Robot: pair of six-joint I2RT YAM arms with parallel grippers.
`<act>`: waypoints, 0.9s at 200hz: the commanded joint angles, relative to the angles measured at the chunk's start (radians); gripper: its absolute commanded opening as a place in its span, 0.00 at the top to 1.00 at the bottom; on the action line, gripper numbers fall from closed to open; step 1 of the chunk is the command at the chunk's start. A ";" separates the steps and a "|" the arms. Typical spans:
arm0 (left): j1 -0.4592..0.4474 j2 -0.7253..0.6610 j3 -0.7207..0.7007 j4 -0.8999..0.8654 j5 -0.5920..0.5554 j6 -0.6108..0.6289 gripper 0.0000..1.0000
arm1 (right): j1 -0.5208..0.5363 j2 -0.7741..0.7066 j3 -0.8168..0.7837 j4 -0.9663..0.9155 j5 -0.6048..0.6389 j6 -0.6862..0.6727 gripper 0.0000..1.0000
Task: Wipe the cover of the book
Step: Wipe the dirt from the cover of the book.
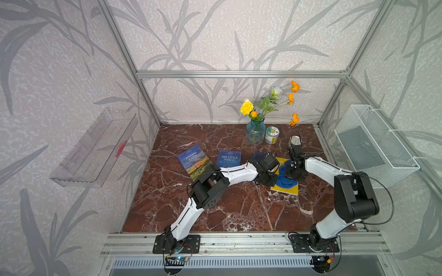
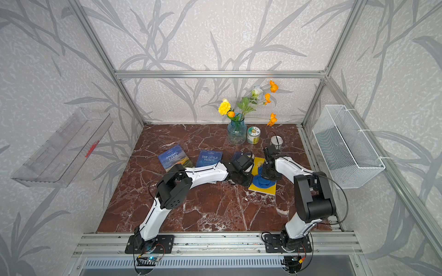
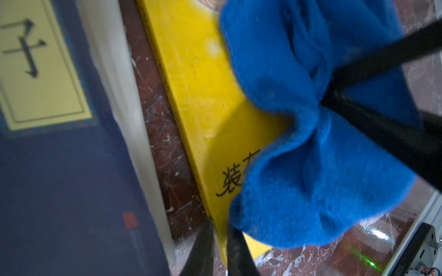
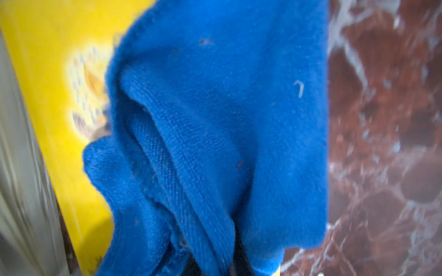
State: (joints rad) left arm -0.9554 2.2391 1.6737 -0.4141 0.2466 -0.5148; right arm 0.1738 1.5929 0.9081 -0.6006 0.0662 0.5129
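While the right end effector [image 3: 331, 101] is closed from above on a bunched blue cloth [image 4: 227, 119], the cloth rests on the cover of the yellow book [image 3: 198, 83], hiding most of it and leaving a yellow strip bare along one long side. The left end effector [image 3: 219, 225] is still slightly open, its two black fingers [image 3: 202, 248] astride that bare edge near a corner. In both top views, with twelve o'clock toward the back wall, this is the book's nine o'clock side. The book lies flat on the red marble tabletop [image 1: 227, 205], about three o'clock from its middle. Just beside it at ten o'clock, across a narrow strip of marble, lies a dark blue book [image 3: 59, 179] with a pale label. Farther out at nine o'clock are The Little Prince [image 1: 229, 159] and, beyond it, Animal Farm [image 1: 194, 160]. Toward eleven and twelve o'clock stand a blue glass vase [image 1: 255, 132] of flowers, a small jar [image 1: 272, 135] and a metal cup [image 1: 295, 139]. A white wire basket [image 1: 375, 145] hangs on the three o'clock wall and a clear tray [image 1: 95, 148] on the nine o'clock wall.
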 commanded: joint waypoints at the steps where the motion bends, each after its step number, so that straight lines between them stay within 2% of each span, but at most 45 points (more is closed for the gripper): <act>1: -0.014 0.031 -0.042 -0.129 -0.007 0.010 0.87 | 0.000 0.020 -0.104 -0.071 -0.048 0.037 0.92; 30: -0.013 0.037 -0.040 -0.130 -0.008 0.009 0.87 | -0.060 0.107 0.028 -0.085 -0.055 0.003 0.91; 68: -0.014 0.035 -0.042 -0.130 -0.012 0.010 0.87 | -0.103 0.340 0.295 -0.162 -0.039 -0.016 0.91; 87: -0.014 0.035 -0.042 -0.130 -0.015 0.010 0.87 | -0.102 0.372 0.334 -0.177 -0.030 -0.023 0.91; 113: -0.014 0.038 -0.040 -0.129 -0.012 0.010 0.87 | -0.085 0.302 0.229 -0.150 -0.042 -0.024 0.92; 160: -0.014 0.039 -0.037 -0.133 -0.011 0.009 0.87 | 0.015 0.008 -0.129 -0.080 -0.048 0.040 0.91; 180: -0.014 0.042 -0.037 -0.130 -0.003 0.007 0.87 | 0.012 -0.066 -0.176 -0.067 -0.036 0.049 0.91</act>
State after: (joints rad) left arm -0.9554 2.2391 1.6737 -0.4141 0.2481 -0.5152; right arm 0.1844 1.5307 0.8406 -0.5636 0.0433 0.5285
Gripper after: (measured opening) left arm 0.132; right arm 0.117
